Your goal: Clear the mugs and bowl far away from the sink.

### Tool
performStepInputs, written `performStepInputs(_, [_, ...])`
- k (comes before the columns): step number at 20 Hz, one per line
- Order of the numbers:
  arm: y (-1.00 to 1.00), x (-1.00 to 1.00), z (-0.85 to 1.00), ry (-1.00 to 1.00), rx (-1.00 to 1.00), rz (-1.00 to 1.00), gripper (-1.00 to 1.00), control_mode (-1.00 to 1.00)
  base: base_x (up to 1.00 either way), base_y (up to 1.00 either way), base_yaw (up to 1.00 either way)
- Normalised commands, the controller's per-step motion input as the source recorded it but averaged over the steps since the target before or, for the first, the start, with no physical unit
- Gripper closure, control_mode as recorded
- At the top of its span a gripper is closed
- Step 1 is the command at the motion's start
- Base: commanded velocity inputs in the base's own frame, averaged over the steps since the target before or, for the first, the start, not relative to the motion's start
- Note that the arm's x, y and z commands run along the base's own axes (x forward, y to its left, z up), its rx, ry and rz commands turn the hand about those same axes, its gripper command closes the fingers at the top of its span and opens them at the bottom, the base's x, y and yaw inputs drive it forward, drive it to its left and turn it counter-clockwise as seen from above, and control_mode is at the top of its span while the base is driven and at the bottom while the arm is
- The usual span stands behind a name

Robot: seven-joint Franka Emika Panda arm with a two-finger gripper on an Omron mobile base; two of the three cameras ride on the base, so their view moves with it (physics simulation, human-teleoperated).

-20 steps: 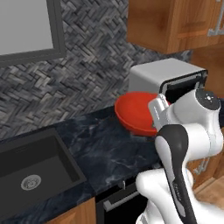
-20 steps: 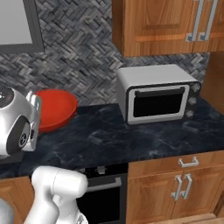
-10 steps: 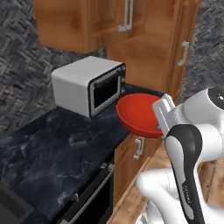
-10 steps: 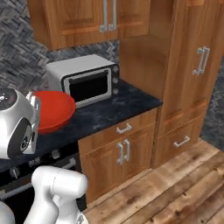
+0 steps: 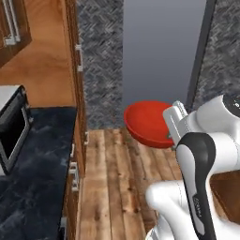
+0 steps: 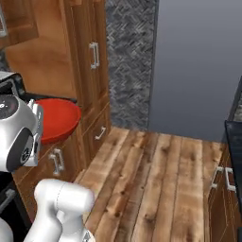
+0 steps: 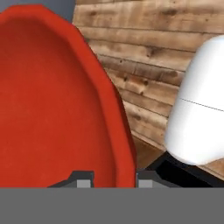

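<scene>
The bowl (image 5: pixel 147 123) is glossy red-orange and hangs in the air over the wooden floor, tilted on its side. My gripper (image 5: pixel 172 127) is shut on the bowl's rim at its right edge. From the right base view the bowl (image 6: pixel 59 120) shows just right of the white hand, with the gripper (image 6: pixel 38 118) on its near rim. In the hand view the bowl (image 7: pixel 52 100) covers the left half, and the rim sits between the two dark tips of the gripper (image 7: pixel 113 177). The mugs and the sink are out of view.
A dark stone counter (image 5: pixel 33 159) with a toaster oven (image 5: pixel 9 126) lies at the left. Tall wooden cabinets (image 6: pixel 90 61) stand beside it. Wooden floor (image 6: pixel 156 179) stretches ahead to a grey wall (image 5: pixel 159 51). More cabinet fronts (image 6: pixel 227 189) stand at the far right.
The base has turned, so the whole scene has swung: counter and toaster oven slid off to the left, and floor and grey wall came into view. The bowl stays in the gripper.
</scene>
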Motion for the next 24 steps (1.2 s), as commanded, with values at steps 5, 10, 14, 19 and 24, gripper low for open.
performStepInputs(5, [0.0, 0.0, 0.0, 0.0, 0.0, 0.0, 1.0, 1.0, 0.0, 0.0, -1.0])
performStepInputs(10, [0.0, 0.0, 0.0, 0.0, 0.0, 0.0, 1.0, 1.0, 0.0, 0.0, -1.0])
performStepInputs(14, [0.0, 0.0, 0.0, 0.0, 0.0, 0.0, 1.0, 1.0, 0.0, 0.0, -1.0])
performStepInputs(19, [0.0, 0.0, 0.0, 0.0, 0.0, 0.0, 1.0, 1.0, 0.01, 0.04, -1.0])
performStepInputs(24, [0.0, 0.0, 0.0, 0.0, 0.0, 0.0, 1.0, 1.0, 0.54, 0.65, -0.75])
